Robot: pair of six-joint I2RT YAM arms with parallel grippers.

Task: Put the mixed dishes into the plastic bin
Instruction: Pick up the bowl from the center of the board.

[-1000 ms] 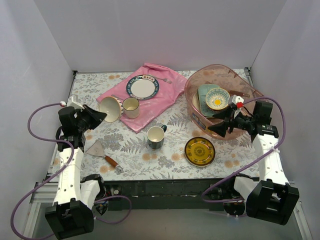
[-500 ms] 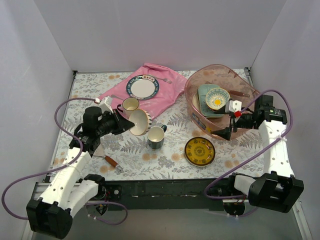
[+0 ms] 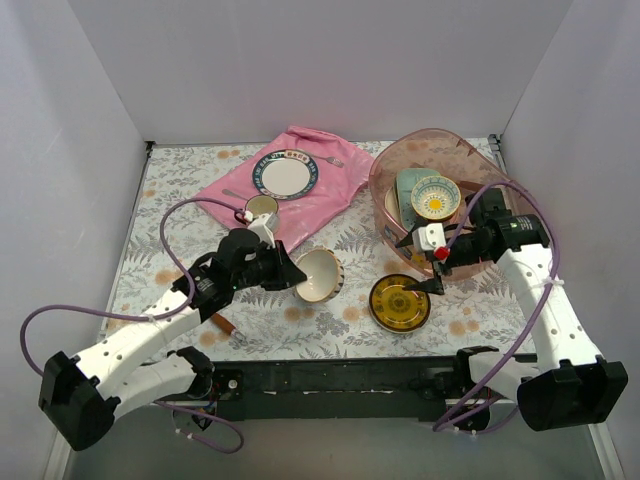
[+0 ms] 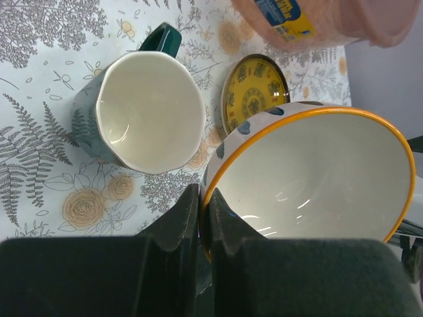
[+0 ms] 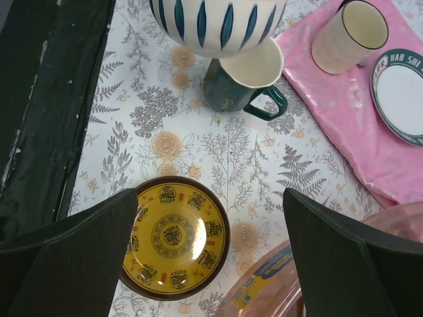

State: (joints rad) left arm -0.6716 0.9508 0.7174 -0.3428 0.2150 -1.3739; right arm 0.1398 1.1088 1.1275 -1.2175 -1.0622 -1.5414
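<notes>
My left gripper (image 3: 291, 272) (image 4: 203, 206) is shut on the rim of a cream bowl with an orange rim and blue-patterned outside (image 3: 320, 275) (image 4: 317, 175). It holds the bowl tilted above the dark mug with a white inside (image 4: 149, 112) (image 5: 244, 86). The mug is hidden in the top view. My right gripper (image 3: 418, 265) (image 5: 211, 257) is open wide above the yellow dark-rimmed plate (image 3: 400, 303) (image 5: 175, 238), which lies on the table in front of the pink plastic bin (image 3: 385, 215) (image 5: 277, 294). The bin holds a pale green tray (image 3: 408, 183) and a patterned bowl (image 3: 435, 198).
A pink cloth (image 3: 330, 190) at the back carries a dark-rimmed plate (image 3: 285, 175) and a cream cup (image 3: 262, 208). The spatula's wooden handle (image 3: 225, 323) shows under the left arm. White walls close the table on three sides.
My left arm has carried the bowl rightward from beside the pink cloth to above the mug. My right arm has swung from the bin's front wall to over the yellow plate.
</notes>
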